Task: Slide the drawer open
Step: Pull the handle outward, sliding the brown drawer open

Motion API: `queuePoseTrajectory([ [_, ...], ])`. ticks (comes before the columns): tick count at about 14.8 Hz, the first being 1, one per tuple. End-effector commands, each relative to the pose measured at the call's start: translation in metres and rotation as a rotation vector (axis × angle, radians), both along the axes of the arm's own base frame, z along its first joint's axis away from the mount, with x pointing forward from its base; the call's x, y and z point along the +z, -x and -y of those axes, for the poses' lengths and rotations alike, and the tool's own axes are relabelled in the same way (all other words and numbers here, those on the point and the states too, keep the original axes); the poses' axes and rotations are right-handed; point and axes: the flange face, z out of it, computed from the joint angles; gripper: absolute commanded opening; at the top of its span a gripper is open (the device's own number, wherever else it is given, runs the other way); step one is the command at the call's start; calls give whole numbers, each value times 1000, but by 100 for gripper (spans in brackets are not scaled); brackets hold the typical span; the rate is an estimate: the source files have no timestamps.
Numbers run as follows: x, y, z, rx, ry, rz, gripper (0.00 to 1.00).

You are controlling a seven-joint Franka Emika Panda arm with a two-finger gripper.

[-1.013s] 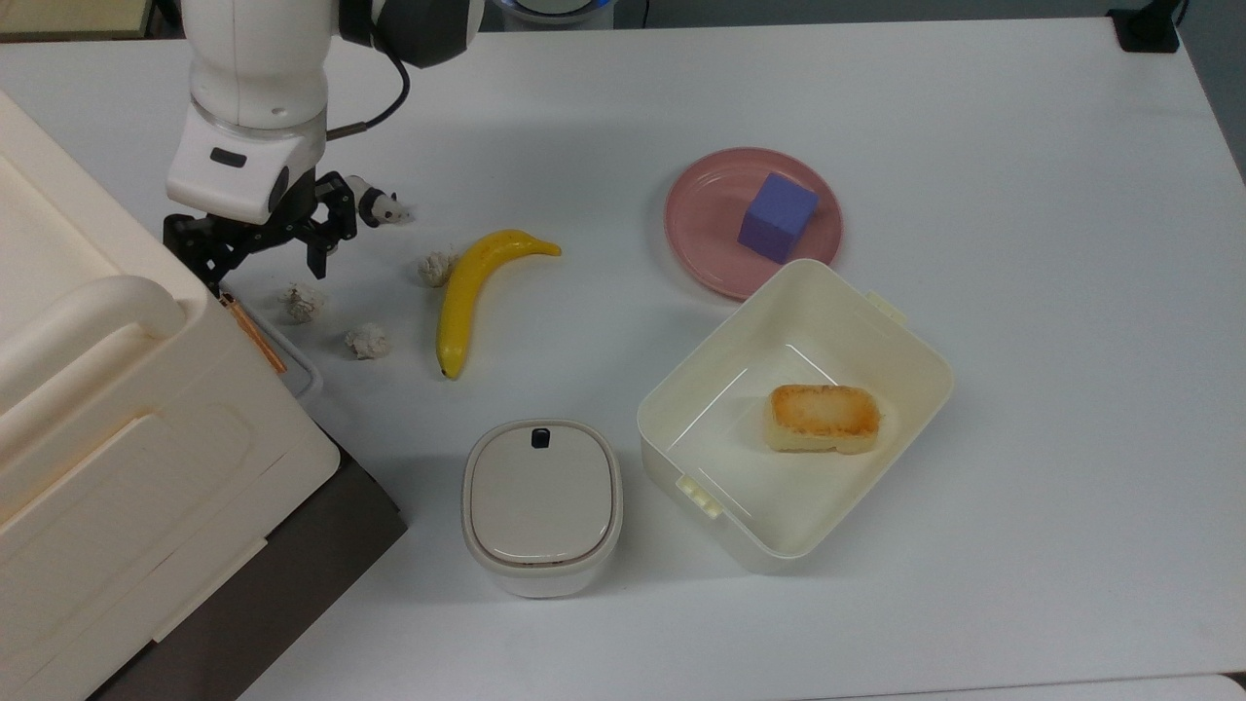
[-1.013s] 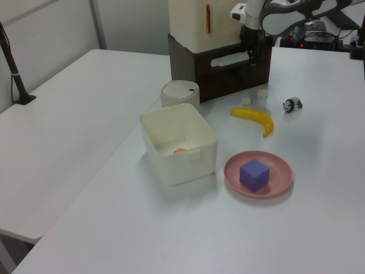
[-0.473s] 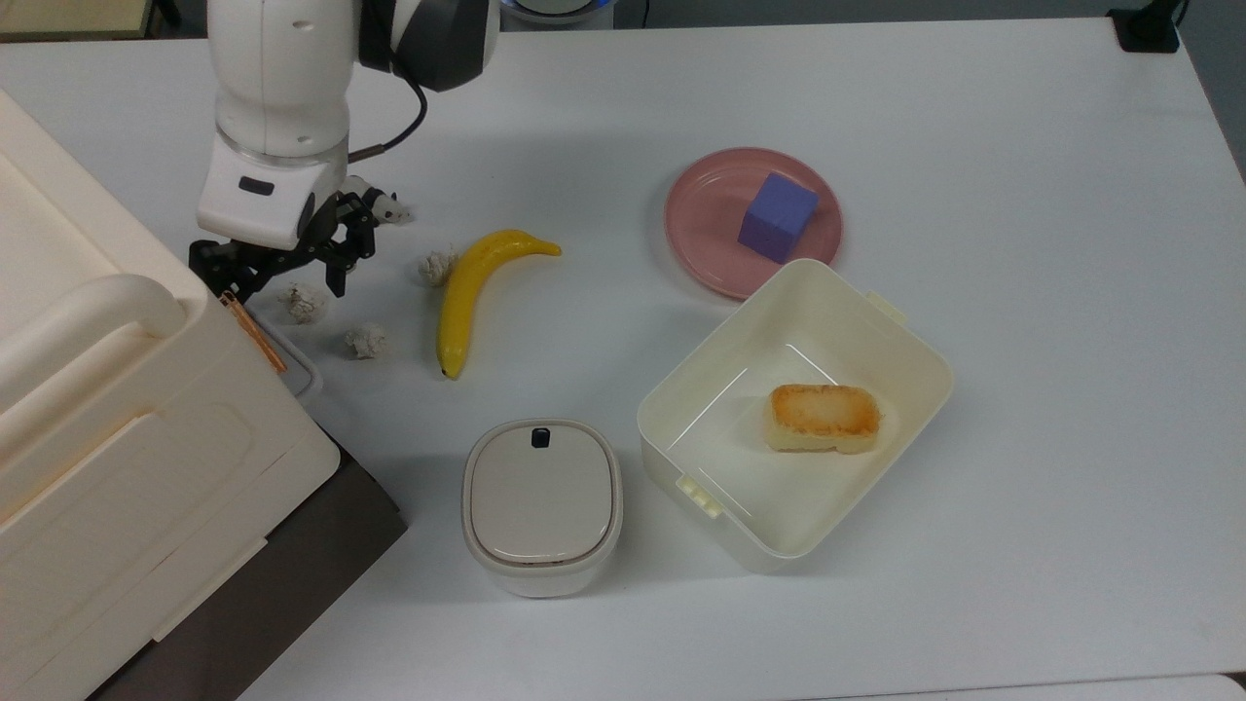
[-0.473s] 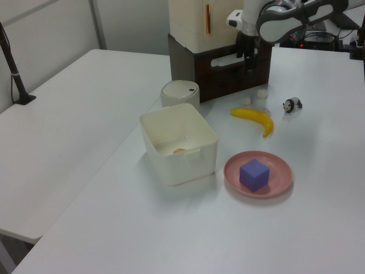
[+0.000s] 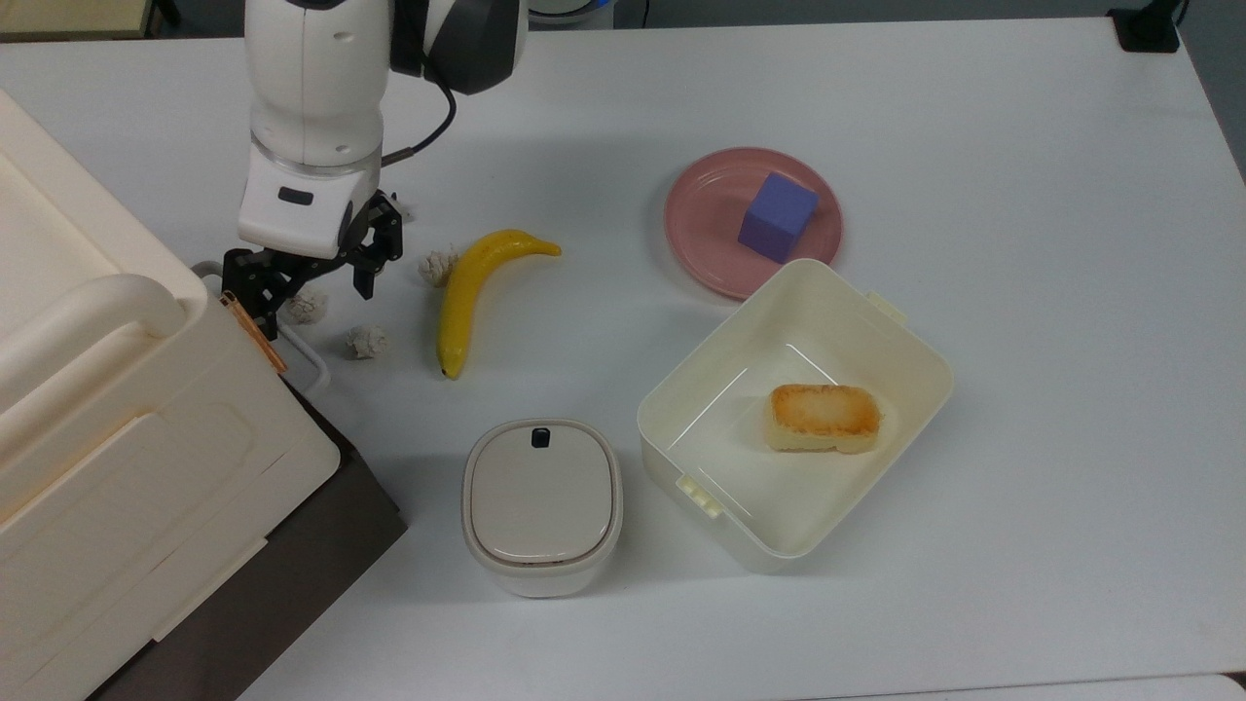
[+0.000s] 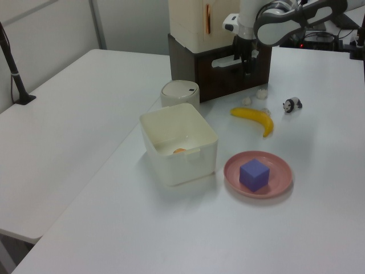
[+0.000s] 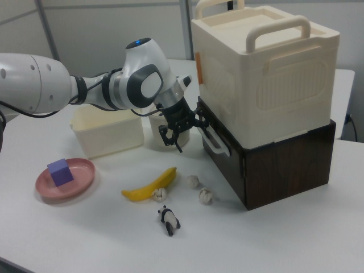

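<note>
The drawer point(image 5: 321, 526) is the dark brown base under a big cream box; its front point(image 7: 224, 168) carries a white loop handle point(image 7: 215, 144), also seen as a thin white loop point(image 5: 313, 365) in the top view. My gripper point(image 5: 313, 287) hangs at the handle's far end with its black fingers spread. One finger point(image 5: 258, 302) is right at the loop, the other point(image 5: 370, 277) stands out over the table. In the left view the gripper point(image 6: 249, 61) sits against the drawer front beside the handle point(image 6: 223, 60). The right view shows the gripper point(image 7: 183, 132) touching the handle.
A cream box point(image 5: 117, 409) sits on the drawer. Paper balls point(image 5: 365, 341), a banana point(image 5: 472, 292) and a panda toy point(image 7: 168, 220) lie near the gripper. A white lidded bin point(image 5: 541, 504), a cream tub point(image 5: 876, 321) holding bread point(image 5: 824, 417), and a pink plate point(image 5: 701, 214) with a purple cube point(image 5: 777, 216) stand farther off.
The arm has moved toward the top view's right and lower, bringing the gripper along the drawer front. The handle loop shows slightly farther out from under the cream box.
</note>
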Motion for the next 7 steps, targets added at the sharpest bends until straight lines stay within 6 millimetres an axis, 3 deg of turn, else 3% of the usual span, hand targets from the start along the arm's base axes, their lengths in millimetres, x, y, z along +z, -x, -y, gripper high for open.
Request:
queuePoseTrajectory([
  [1, 5, 15, -32, 35, -7, -100, 99],
  [3, 7, 25, -37, 30, -18, -131, 98],
  [5, 9, 36, -64, 67, -24, -148, 98],
  [7, 14, 50, -74, 79, -28, -155, 98],
])
